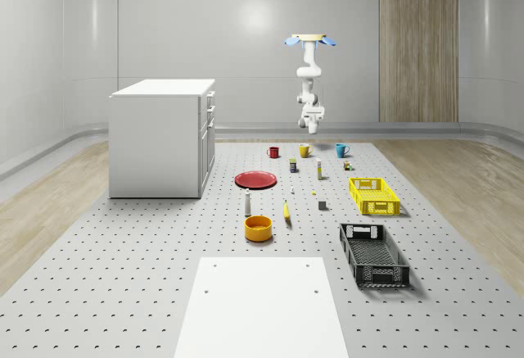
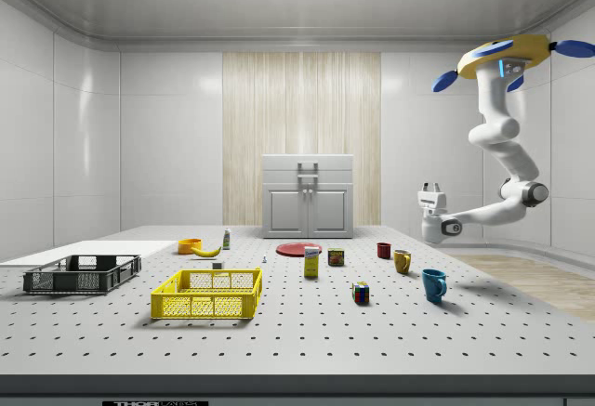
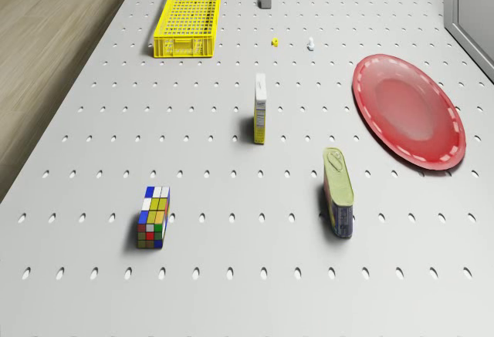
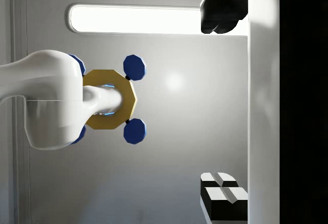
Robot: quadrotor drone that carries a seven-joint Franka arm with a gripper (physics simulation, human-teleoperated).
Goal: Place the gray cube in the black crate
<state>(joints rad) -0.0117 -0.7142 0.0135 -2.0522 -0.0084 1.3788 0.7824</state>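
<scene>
Hovering high above the far end of the table (image 1: 123, 292), over the mugs, the drone (image 2: 507, 58) hangs its arm (image 2: 502, 160) down, folded so the gripper (image 2: 429, 186) points upward with its fingers (image 4: 221, 9) spread wide, holding nothing. The black crate (image 1: 372, 253) lies at the near right in the whole-scene view, beyond it the yellow crate (image 1: 373, 195). The gray cube (image 1: 322, 205) sits on the table just left of that yellow crate.

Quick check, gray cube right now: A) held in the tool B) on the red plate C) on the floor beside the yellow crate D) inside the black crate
C: the gray cube sits on the perforated floor just off the yellow crate, apart from the black crate, while the drone hovers high over the far mugs.
</scene>
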